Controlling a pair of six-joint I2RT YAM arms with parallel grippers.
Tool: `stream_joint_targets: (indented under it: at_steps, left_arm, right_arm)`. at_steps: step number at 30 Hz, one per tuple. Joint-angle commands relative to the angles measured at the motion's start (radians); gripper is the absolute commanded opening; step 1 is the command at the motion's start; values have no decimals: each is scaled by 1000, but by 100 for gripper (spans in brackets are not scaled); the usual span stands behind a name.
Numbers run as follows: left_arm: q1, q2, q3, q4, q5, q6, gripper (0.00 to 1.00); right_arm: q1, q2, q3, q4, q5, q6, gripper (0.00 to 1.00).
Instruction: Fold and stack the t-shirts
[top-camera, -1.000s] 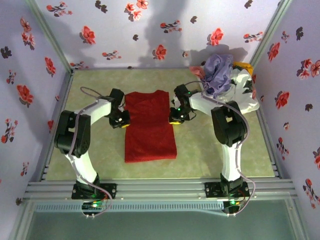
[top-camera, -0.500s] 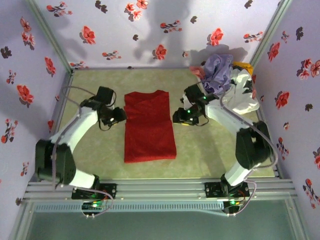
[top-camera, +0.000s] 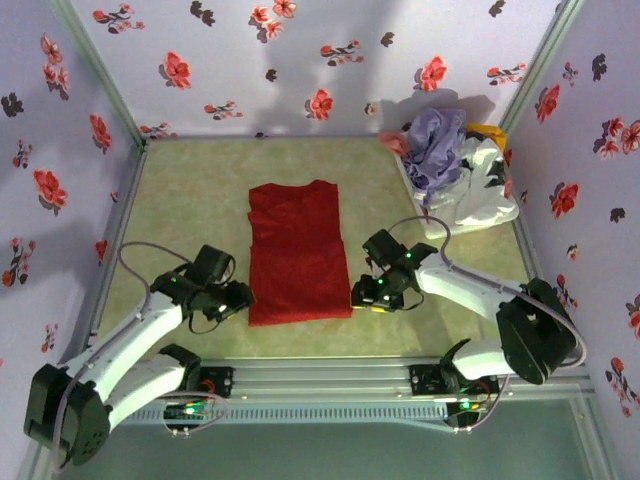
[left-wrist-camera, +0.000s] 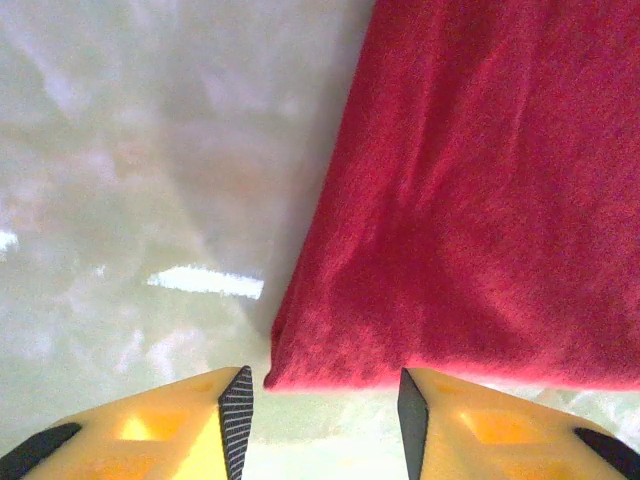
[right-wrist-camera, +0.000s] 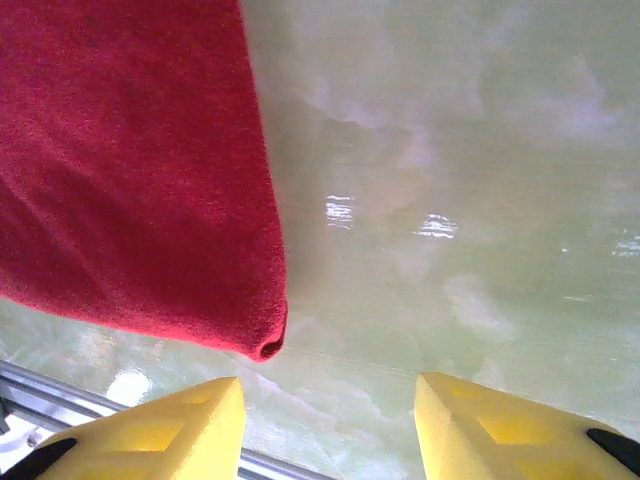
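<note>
A deep red t-shirt (top-camera: 297, 250) lies flat on the green table, folded into a long rectangle. My left gripper (top-camera: 240, 298) is open by its near left corner (left-wrist-camera: 275, 378), nothing between the fingers. At the near right corner (right-wrist-camera: 268, 346) my right gripper (top-camera: 366, 298) stands open and empty. A lavender t-shirt (top-camera: 436, 145) is heaped in the white basket (top-camera: 484, 200) at the back right, with yellow-orange cloth (top-camera: 490, 132) and a bit of pink cloth (top-camera: 393, 143) beside it.
Flowered walls close the table on three sides. A metal rail (top-camera: 320, 375) runs along the near edge, and it shows under the right gripper (right-wrist-camera: 60, 392). Bare green table (top-camera: 190, 190) lies left of the red shirt.
Both arms have swung from the shirt's middle sides toward me, down to its near corners. Both grippers have opened. The red shirt has not moved.
</note>
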Motion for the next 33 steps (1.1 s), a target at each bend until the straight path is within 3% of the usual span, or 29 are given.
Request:
stream_joint_targets:
  at_steps: [1, 18, 33]
  left_arm:
    - [-38, -36, -36, 11, -18, -104, 45]
    - [-108, 46, -137, 192, -23, -182, 40]
    - [-116, 38, -156, 187, -14, -183, 37]
  right_arm:
    - [16, -26, -45, 102, -15, 101, 48]
    - [65, 61, -72, 216, -76, 146, 44]
    - [67, 97, -89, 267, -90, 163, 39]
